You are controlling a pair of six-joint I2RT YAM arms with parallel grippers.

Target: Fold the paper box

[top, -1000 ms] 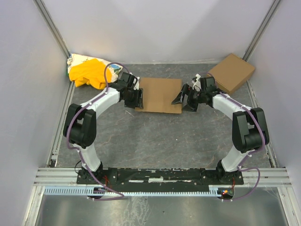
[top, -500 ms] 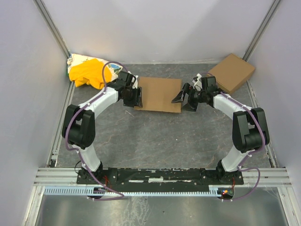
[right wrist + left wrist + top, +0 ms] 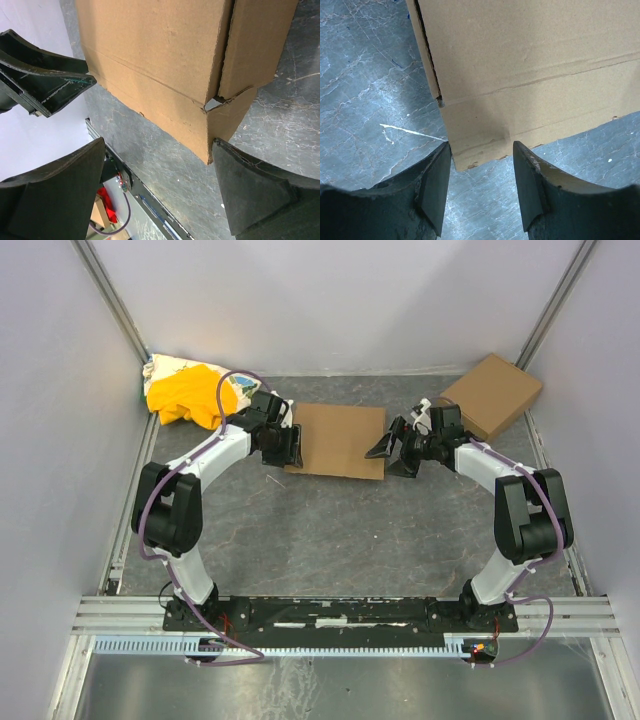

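Note:
The paper box (image 3: 340, 440) lies flat on the table's far middle, a brown cardboard box with creases and a slit side flap. My left gripper (image 3: 291, 448) is at its near left corner. In the left wrist view that corner (image 3: 470, 157) sits just beyond the open left gripper (image 3: 481, 147), touching the left finger. My right gripper (image 3: 393, 450) stands wide open at the near right corner. In the right wrist view the box's corner (image 3: 210, 135) lies close to the right finger (image 3: 250, 195) of the right gripper (image 3: 157, 147); nothing is held.
A second brown box (image 3: 492, 395) lies at the back right, close behind the right arm. A yellow-and-white cloth bundle (image 3: 190, 392) sits at the back left. Grey walls close in the table on three sides. The left gripper (image 3: 45, 75) shows in the right wrist view.
Both grippers have barely moved. The box itself has barely moved and neither gripper's opening has changed.

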